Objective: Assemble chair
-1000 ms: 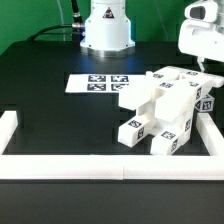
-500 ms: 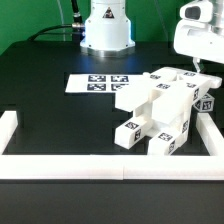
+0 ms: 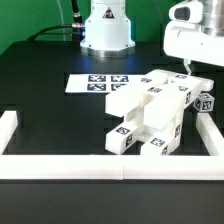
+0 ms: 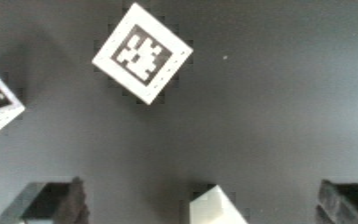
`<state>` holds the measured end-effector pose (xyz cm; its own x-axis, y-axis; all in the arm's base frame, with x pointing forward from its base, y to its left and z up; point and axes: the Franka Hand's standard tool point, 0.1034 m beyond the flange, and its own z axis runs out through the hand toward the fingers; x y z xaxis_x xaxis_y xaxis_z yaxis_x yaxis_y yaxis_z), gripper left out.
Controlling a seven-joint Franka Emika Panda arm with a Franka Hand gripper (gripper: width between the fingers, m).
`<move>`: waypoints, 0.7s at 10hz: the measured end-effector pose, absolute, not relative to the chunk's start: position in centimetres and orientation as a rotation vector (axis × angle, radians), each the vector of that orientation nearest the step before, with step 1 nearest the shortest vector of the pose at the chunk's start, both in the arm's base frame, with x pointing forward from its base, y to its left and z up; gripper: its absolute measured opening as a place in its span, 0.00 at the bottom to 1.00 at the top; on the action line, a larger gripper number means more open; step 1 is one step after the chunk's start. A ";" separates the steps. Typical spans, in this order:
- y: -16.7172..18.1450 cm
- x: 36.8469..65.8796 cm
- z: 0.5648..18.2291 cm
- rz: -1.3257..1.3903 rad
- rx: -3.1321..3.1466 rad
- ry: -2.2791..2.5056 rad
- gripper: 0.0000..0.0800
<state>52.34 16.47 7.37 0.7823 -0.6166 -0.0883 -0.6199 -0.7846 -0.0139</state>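
One white chair [image 3: 150,115] lies just below the hand [image 3: 190,68], its fingers apart.

No readable text; only square tags [image 3: 122,139] on chair [image 3: 150,105], marker board [image 3: 97,84].

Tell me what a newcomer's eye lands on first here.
The half-built chair of white blocky plastic parts with black-and-white square tags stands out on the dark table, toward the exterior view's right. Beyond it lies the thin flat white marker board, and the open claw hangs over the chair on that side.
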 end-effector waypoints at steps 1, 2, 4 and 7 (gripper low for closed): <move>16.0 52.5 7.4 0.121 -2.930 1.000 0.81; 15.8 52.6 7.4 0.121 -2.929 1.002 0.81; 15.3 52.7 7.4 0.121 -2.935 0.986 0.81; 15.9 52.6 7.8 0.131 -2.910 1.065 0.81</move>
<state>52.60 15.86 7.83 0.7608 -0.6423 -0.0931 -0.6457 -0.7635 -0.0089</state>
